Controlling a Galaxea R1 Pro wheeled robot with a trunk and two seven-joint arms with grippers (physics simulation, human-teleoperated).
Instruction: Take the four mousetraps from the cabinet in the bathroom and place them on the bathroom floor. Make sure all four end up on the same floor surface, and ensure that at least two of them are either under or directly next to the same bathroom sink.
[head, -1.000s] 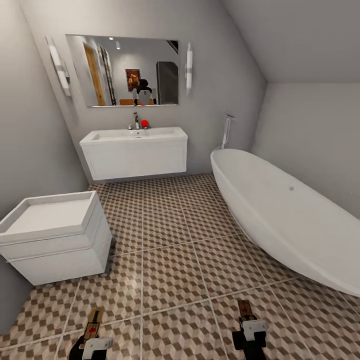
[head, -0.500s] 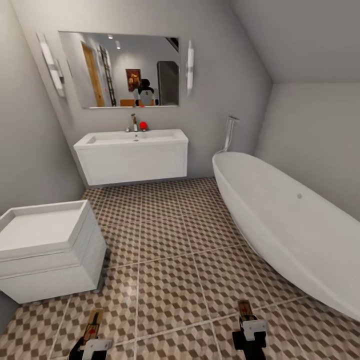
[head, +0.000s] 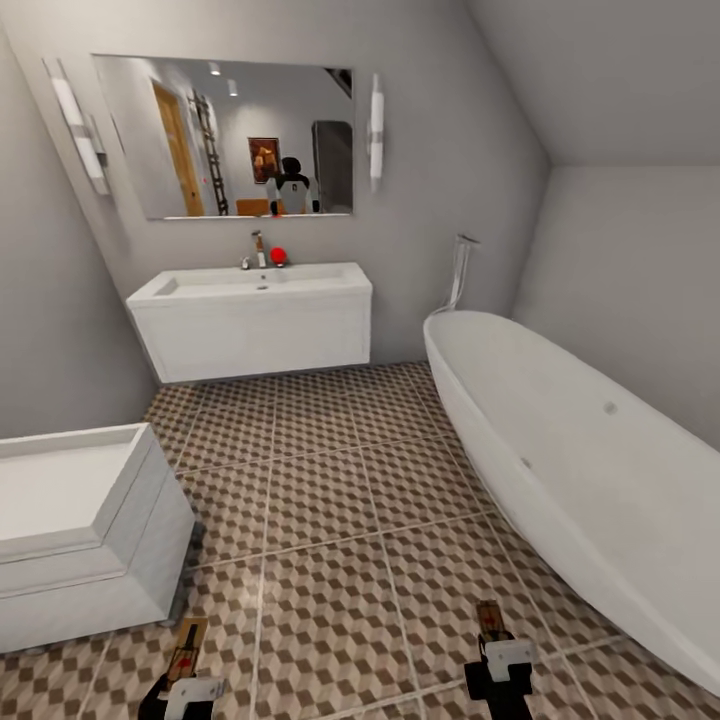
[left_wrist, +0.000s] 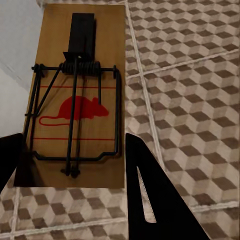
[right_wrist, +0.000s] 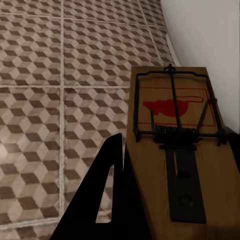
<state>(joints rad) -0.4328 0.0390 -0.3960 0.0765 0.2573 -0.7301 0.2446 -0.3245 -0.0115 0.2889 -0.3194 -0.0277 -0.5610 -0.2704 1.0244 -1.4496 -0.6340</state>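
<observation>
A brown wooden mousetrap (head: 186, 648) with a red mouse mark sticks forward out of my left gripper (head: 185, 672), which is shut on its near end; the left wrist view shows this mousetrap (left_wrist: 75, 97) close up between dark fingers (left_wrist: 150, 195). My right gripper (head: 497, 650) is shut on a second mousetrap (head: 490, 618), seen again as a mousetrap (right_wrist: 177, 145) in the right wrist view beside a finger (right_wrist: 100, 200). Both are held low over the cube-patterned bathroom floor (head: 330, 520). The white wall-hung sink (head: 255, 318) with its chrome tap stands ahead against the far wall.
A white oval bathtub (head: 570, 460) runs along the right side. A small white drawer unit (head: 75, 535) stands at the left. A mirror (head: 225, 135) hangs over the sink, and a small red object (head: 277, 255) sits on the basin's rim.
The whole view has shifted: the sink and drawer unit have slid left, the tub down and slightly right, and all have grown larger as the camera moved. Both grippers keep their mousetraps in the same place in the picture.
</observation>
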